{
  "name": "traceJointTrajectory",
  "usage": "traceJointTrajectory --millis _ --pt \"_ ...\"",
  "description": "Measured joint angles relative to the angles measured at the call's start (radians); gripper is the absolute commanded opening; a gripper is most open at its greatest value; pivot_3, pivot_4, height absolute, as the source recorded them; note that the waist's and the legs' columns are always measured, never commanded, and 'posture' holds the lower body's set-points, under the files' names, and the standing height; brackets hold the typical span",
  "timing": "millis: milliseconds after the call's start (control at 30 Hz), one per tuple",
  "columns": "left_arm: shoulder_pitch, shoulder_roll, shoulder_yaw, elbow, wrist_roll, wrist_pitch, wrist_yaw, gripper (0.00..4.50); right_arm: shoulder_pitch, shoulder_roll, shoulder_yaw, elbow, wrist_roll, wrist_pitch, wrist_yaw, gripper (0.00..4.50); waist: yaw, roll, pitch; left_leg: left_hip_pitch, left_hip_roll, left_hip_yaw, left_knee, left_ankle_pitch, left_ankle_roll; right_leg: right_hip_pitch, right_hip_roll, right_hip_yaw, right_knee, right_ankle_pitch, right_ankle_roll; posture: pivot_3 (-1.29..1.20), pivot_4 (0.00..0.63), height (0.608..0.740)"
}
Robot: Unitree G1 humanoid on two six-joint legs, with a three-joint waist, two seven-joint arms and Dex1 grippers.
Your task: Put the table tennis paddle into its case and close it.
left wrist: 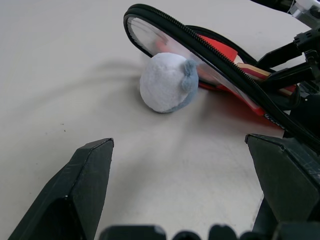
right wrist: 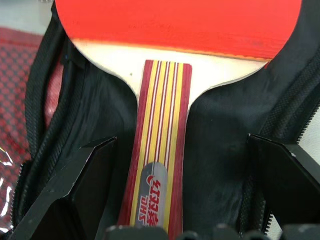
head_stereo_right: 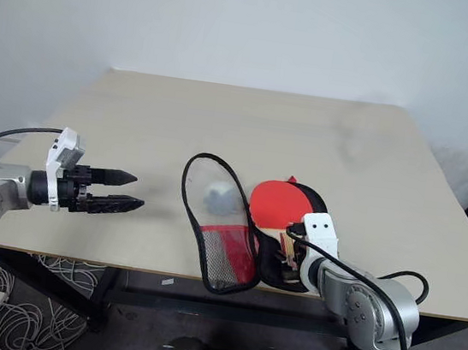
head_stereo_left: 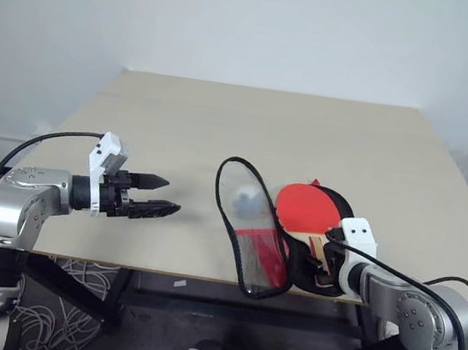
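Right claw (right wrist: pixel 182 192) wide open astride paddle (head_stereo_left: pixel 306 209) handle, not gripping; left claw (head_stereo_left: pixel 155 196) open, empty, mid-left. Paddle lies in case (head_stereo_left: pixel 253 240), lower centre; lid upright, closing remains.

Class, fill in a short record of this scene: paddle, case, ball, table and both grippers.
paddle: table tennis paddle lies in the case's lower half
case: case open, clear flap raised
ball: fuzzy ball beside the flap
table: beige table
left gripper: left gripper open, apart from the case
right gripper: right gripper open, astride the handle
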Motion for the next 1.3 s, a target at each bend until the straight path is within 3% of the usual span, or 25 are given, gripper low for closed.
traceJointTrajectory --millis 267,1300 --pt "0.000 0.000 -0.011 0.000 0.000 0.000 0.000 4.50 0.000 -0.013 0.023 -0.002 -0.032 0.000 0.012 1.19 0.000 0.000 0.000 0.000 0.000 0.000 0.000 0.000 0.000 0.000 0.000 0.000 0.000 0.000 0.000 0.00 0.000 0.698" --pt "-0.018 0.000 -0.021 0.021 0.004 0.000 -0.020 4.50 0.014 0.006 0.017 -0.090 -0.005 0.000 -0.037 1.19 0.000 0.000 0.000 0.000 0.000 0.000 -0.001 0.000 0.000 -0.001 0.000 0.000 0.000 0.000 0.000 0.00 0.000 0.698"
